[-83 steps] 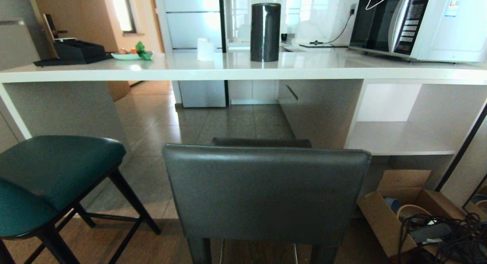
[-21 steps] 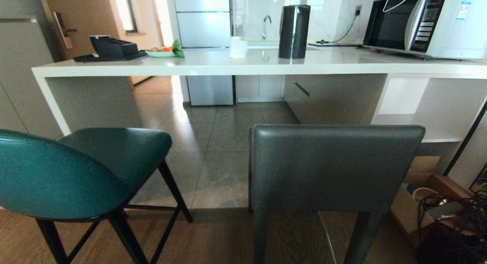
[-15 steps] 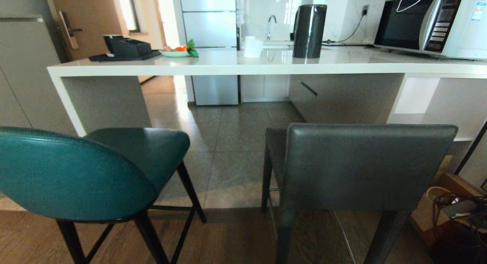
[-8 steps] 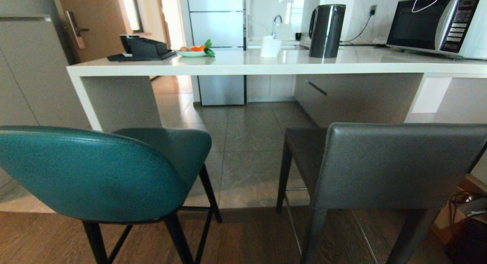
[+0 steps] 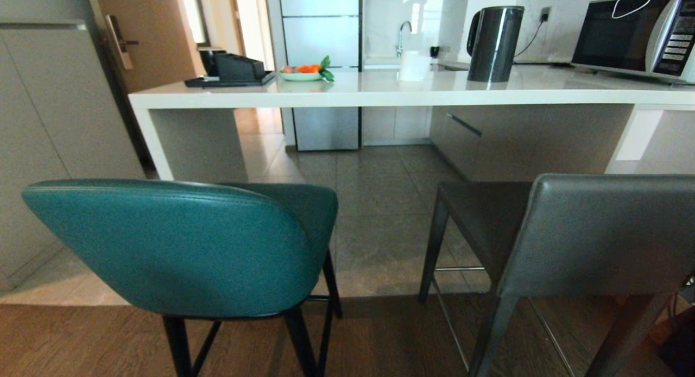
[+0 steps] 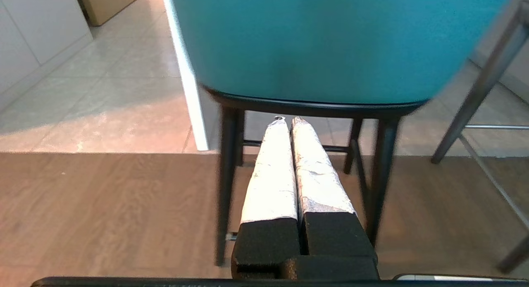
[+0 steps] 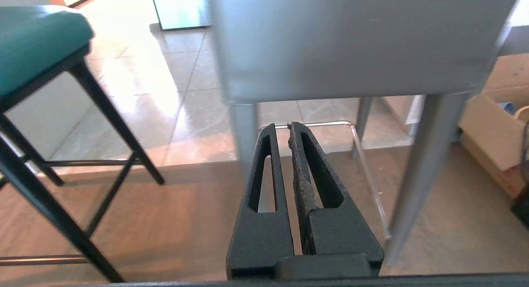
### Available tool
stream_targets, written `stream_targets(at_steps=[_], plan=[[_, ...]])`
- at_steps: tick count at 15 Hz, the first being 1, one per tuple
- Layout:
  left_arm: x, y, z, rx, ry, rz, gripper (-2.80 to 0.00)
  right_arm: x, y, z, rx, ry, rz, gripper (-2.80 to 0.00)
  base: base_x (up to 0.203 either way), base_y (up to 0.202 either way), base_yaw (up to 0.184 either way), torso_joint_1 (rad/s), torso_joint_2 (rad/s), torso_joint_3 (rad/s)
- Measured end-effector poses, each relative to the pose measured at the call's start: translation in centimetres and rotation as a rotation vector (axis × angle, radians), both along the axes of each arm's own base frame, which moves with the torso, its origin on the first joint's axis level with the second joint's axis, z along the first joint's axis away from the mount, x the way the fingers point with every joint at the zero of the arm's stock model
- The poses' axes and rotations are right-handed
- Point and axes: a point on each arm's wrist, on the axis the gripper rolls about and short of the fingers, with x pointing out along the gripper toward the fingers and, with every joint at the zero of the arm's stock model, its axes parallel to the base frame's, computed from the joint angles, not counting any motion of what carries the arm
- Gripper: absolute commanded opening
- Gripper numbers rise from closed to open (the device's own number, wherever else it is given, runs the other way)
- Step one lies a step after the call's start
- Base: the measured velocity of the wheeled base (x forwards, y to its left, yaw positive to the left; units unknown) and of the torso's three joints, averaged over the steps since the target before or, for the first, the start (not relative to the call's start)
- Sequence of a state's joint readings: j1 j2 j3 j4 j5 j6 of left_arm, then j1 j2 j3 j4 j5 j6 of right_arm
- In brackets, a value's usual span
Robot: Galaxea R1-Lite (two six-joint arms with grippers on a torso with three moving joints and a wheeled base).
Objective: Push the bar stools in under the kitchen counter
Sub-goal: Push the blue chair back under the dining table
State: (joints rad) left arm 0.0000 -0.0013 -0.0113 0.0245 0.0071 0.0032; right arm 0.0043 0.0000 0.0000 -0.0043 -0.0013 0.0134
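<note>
1. In front of the kitchen counter (image 5: 380,97), two bar stools stand side by side with their backrests toward the robot: the teal stool (image 5: 179,246) on the left and the dark grey stool (image 5: 597,233) on the right.
2. Both stools' rear legs stand on the wood floor (image 5: 380,339), while their seats reach out over the grey tiles toward the counter; neither backrest sits under the slab.
3. The teal stool stands near the counter's white panel leg (image 5: 155,143), with a clear gap of tiled floor between the two stools.
4. The left gripper (image 6: 288,120) is low behind the teal stool, its foil-wrapped fingers (image 6: 272,175) pressed together and holding nothing, their tips pointing at the black frame under the seat; whether they touch it cannot be told.
5. The right gripper (image 7: 282,125) is low behind the dark grey stool, black fingers (image 7: 264,183) closed and empty, tips just below the backrest's lower edge.
6. On the counter sit a black kettle (image 5: 494,43), a microwave (image 5: 635,37), a white cup (image 5: 414,66), a plate of vegetables (image 5: 304,73) and a black tray (image 5: 231,75).
7. A cardboard box (image 7: 496,125) lies on the floor to the right of the grey stool.
</note>
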Motion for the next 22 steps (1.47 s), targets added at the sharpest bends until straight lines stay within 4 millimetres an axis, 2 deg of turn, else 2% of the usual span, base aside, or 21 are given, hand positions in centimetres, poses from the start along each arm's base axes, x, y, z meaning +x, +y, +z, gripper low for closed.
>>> stream_targets(at_steps=[17, 22], plan=[[0.00, 0.00, 0.01, 0.000, 0.000, 0.000, -2.80, 0.00, 0.00, 0.00, 0.000, 0.000, -0.001, -2.80, 0.000, 0.196, -0.002, 0.002, 0.00, 0.002], [0.00, 0.00, 0.02, -0.001, -0.001, 0.001, -2.80, 0.00, 0.00, 0.00, 0.000, 0.000, -0.001, -2.80, 0.000, 0.046, 0.000, 0.000, 0.00, 0.001]])
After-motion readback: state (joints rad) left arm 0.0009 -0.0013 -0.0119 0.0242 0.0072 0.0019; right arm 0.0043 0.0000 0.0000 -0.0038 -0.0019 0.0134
